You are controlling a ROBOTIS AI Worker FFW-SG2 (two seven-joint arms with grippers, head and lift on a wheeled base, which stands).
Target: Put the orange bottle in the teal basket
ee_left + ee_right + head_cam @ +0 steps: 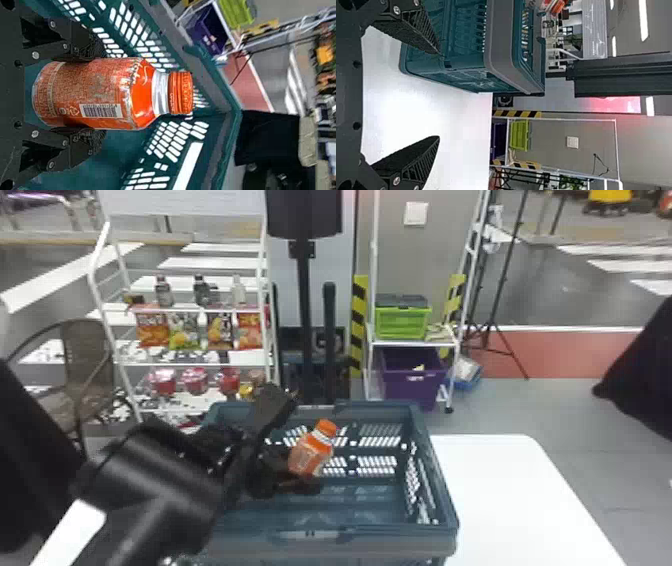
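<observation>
One teal basket (400, 535) is shown with its open top up on a white table (505, 490), whose bare surface extends to the right of it. The left side of the basket is partly hidden behind the left gripper (299, 444) and its black arm. Behind the basket, a black post (303, 305) is seen between two white racks. On the rack at left (195, 364), at least three bottles (201, 292) are lined up on the upper shelf, with four snack bags (220, 330) in a row below them and three reddish tubs (195, 381) lower down. On the rack at right (412, 343), one green crate (402, 322) is placed above one purple bin (415, 382). A single orange bottle (311, 450) is held over the basket's opening, tilted, with its cap end up and toward the right in the head view; how far it reaches below the rim cannot be told. An orange screw cap, a silvery neck band and a printed barcode are seen on it. Its body is pinched between the two fingers of the left gripper, one pressed to each side. In the right wrist view, the fingers of the right gripper (439, 95) are spread wide, near the basket.
</observation>
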